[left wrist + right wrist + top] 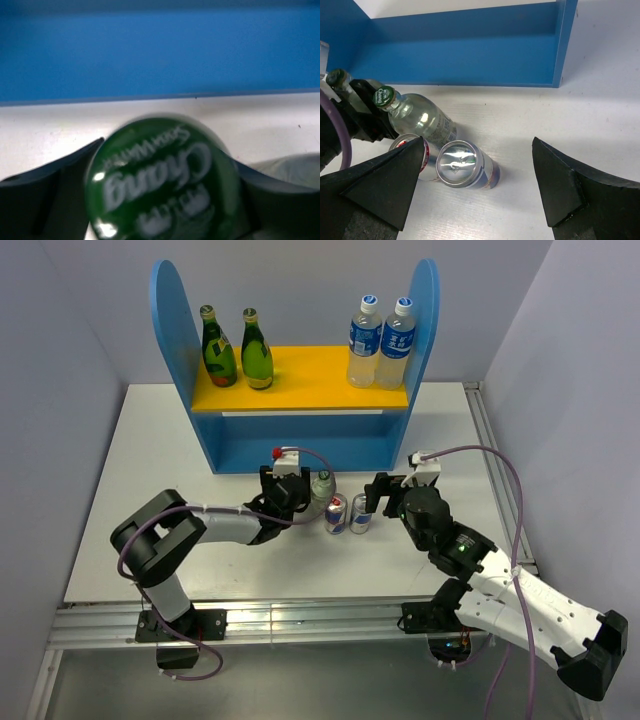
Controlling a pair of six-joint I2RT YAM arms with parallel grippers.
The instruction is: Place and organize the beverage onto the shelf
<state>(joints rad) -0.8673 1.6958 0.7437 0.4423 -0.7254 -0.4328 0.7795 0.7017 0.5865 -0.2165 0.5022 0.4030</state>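
Robot lab cell: white table (150, 470) inside bare grey walls (60, 340).

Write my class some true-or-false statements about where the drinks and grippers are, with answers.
Two green bottles stand on the shelf's upper board. True.
Both cans are on the shelf. False: they stand on the table.
The right gripper is open. True.
The left gripper flanks a can. False: it flanks the clear bottle's green cap.
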